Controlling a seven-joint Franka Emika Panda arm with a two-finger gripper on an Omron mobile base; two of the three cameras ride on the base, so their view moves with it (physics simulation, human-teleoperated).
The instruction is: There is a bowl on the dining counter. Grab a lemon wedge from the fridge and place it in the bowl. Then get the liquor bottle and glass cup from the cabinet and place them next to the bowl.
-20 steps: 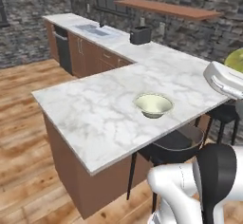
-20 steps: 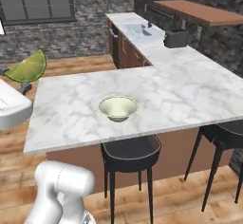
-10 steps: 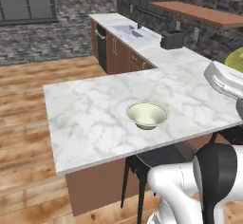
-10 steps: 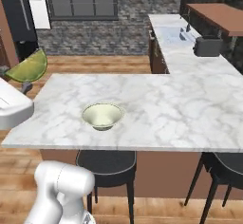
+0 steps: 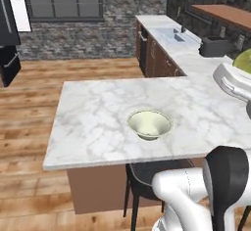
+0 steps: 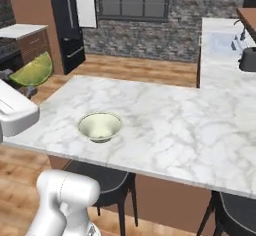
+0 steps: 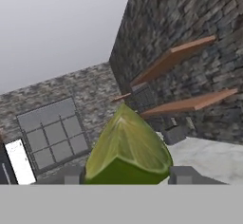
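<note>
Gripper (image 7: pixel 126 175) clamps the lemon wedge (image 7: pixel 127 147) between its two fingers, tip pointing away from the hand. Bowl (image 6: pixel 100 126) sits empty on the dining counter (image 6: pixel 165 125), well off to the right of the raised hand and below it. Marble around the bowl is bare; fridge (image 6: pixel 67 22) stands far behind.
</note>
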